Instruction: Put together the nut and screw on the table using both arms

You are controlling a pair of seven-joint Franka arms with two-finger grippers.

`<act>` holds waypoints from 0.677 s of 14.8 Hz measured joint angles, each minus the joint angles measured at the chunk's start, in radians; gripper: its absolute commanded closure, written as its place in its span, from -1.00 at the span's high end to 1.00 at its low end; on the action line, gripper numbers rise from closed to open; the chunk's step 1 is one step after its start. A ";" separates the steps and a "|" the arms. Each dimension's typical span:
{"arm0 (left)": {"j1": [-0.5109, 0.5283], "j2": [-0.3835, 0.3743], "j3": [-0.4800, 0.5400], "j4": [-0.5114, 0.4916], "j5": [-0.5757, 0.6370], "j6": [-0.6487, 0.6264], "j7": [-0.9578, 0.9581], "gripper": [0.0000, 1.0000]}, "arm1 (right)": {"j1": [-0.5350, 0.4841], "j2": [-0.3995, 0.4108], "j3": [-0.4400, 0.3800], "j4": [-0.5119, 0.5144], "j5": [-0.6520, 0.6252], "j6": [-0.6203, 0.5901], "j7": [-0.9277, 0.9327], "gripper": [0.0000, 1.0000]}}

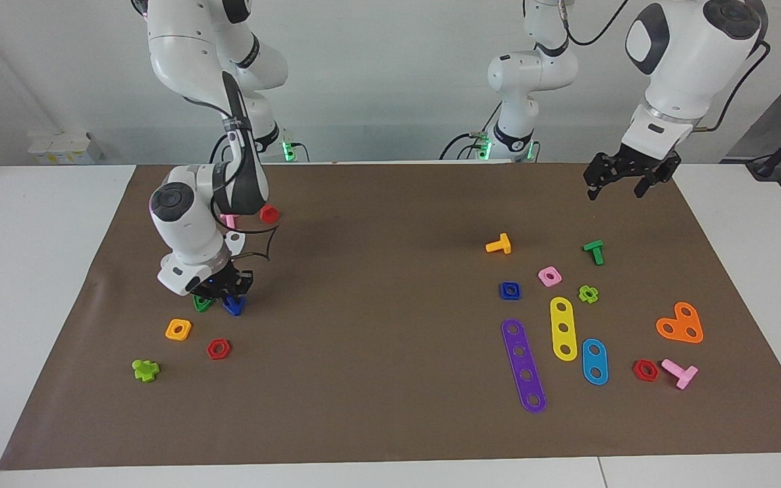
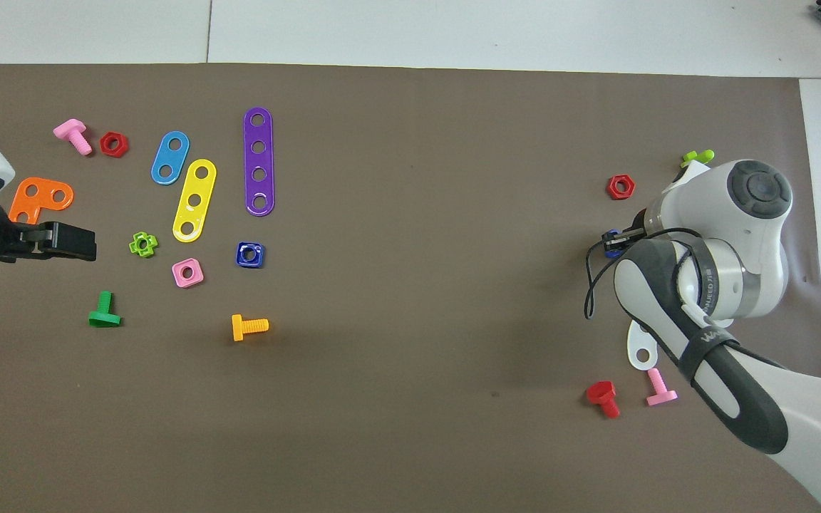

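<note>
The dark-blue nut [image 1: 510, 290] lies flat on the brown mat [image 1: 377, 285] toward the left arm's end; it also shows in the overhead view [image 2: 249, 254]. The dark-blue screw [image 1: 233, 306] lies on the mat toward the right arm's end, beside a green triangular nut [image 1: 202, 303]. My right gripper [image 1: 226, 293] is down at the mat, right at the screw, of which only a blue sliver [image 2: 611, 235] shows from overhead. My left gripper [image 1: 616, 192] hangs open and empty in the air over the mat's corner near its base, apart from the nut.
Near the screw lie an orange-yellow square nut [image 1: 178, 329], a red hex nut [image 1: 218, 348] and a lime piece [image 1: 146, 369]. Around the blue nut lie a pink nut [image 1: 550, 276], an orange screw [image 1: 499, 245], a green screw [image 1: 594, 251] and purple [image 1: 523, 364], yellow [image 1: 563, 328] and light-blue [image 1: 594, 361] strips.
</note>
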 measured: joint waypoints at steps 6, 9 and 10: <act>0.000 0.000 0.000 0.000 0.000 0.000 0.000 1.00 | 0.065 -0.085 0.002 0.127 0.002 -0.138 0.211 -1.00; 0.000 0.000 0.000 0.000 0.000 0.000 0.000 1.00 | 0.152 -0.102 0.003 0.239 0.000 -0.264 0.363 -1.00; 0.000 0.000 0.000 0.000 0.000 0.000 0.000 1.00 | 0.187 -0.102 0.004 0.264 -0.002 -0.279 0.422 -1.00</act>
